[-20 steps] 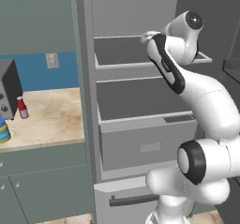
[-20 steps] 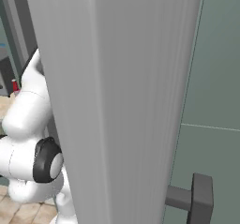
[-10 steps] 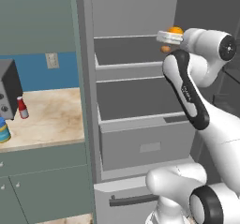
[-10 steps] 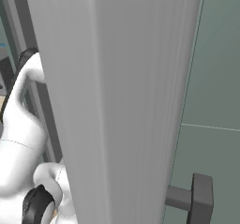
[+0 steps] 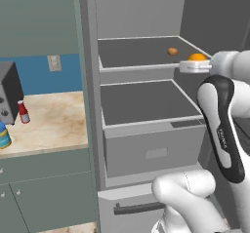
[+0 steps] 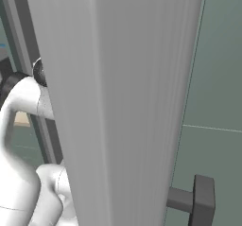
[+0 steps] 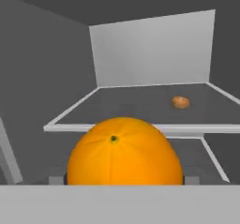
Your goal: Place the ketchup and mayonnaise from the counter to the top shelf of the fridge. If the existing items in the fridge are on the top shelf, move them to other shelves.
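Note:
A bright orange fruit (image 5: pixel 197 57), one of the existing items, sits between the fingers of my gripper (image 5: pixel 196 61), just off the front right corner of the fridge's top shelf (image 5: pixel 136 51). In the hand view the orange fruit (image 7: pixel 124 153) is close up in my gripper (image 7: pixel 123 180), in front of the top shelf's white rim (image 7: pixel 197 130). The brownish lump (image 5: pixel 172 51) (image 7: pixel 180 102) lies on that shelf. On the counter (image 5: pixel 53 120) at the far left stand the red ketchup (image 5: pixel 23 111) and the blue-lidded mayonnaise (image 5: pixel 4 135).
Below the top shelf are a second shelf (image 5: pixel 141 100) and a grey drawer (image 5: pixel 156 149). A black appliance (image 5: pixel 7 93) stands behind the bottles. The open fridge door (image 6: pixel 123 102) with its handle (image 6: pixel 203 199) blocks the right base view.
My hand has carried the orange fruit rightward and a little down, out past the front of the top shelf. The lump, once hidden by the arm, now shows.

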Robot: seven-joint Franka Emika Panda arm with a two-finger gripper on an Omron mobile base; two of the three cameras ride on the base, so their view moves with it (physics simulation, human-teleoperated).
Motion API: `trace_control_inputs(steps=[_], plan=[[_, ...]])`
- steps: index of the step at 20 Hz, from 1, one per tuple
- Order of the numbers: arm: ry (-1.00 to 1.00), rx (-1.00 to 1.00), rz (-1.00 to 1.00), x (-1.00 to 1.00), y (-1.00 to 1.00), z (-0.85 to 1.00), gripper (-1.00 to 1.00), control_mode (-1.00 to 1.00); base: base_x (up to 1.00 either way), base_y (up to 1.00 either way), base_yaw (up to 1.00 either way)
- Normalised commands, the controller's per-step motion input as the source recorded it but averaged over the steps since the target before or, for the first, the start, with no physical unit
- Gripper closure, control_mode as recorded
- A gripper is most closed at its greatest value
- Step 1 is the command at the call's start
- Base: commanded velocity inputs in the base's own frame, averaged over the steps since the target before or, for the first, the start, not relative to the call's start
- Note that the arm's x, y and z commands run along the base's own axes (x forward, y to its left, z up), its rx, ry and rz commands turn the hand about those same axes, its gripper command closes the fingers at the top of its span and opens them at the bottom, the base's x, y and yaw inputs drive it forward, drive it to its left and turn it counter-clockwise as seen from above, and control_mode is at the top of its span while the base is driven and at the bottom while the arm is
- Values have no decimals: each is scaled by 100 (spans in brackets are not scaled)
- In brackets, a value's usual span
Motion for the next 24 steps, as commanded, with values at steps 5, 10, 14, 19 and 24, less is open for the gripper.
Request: trace_control_inputs(steps=[5, 10, 14, 19, 24], plan=[[68, -32, 21, -100, 7, -100, 100, -100, 0, 0, 0], [43, -9, 7, -42, 39, -100, 100, -100, 0, 0, 0], [-5, 16, 0, 59, 4, -85, 100, -100, 0, 0, 0], [-14, 10, 0, 84, 4, -44, 100, -100, 0, 0, 0], [-3, 1, -5, 100, 7, -5, 100, -100, 0, 0, 0]])
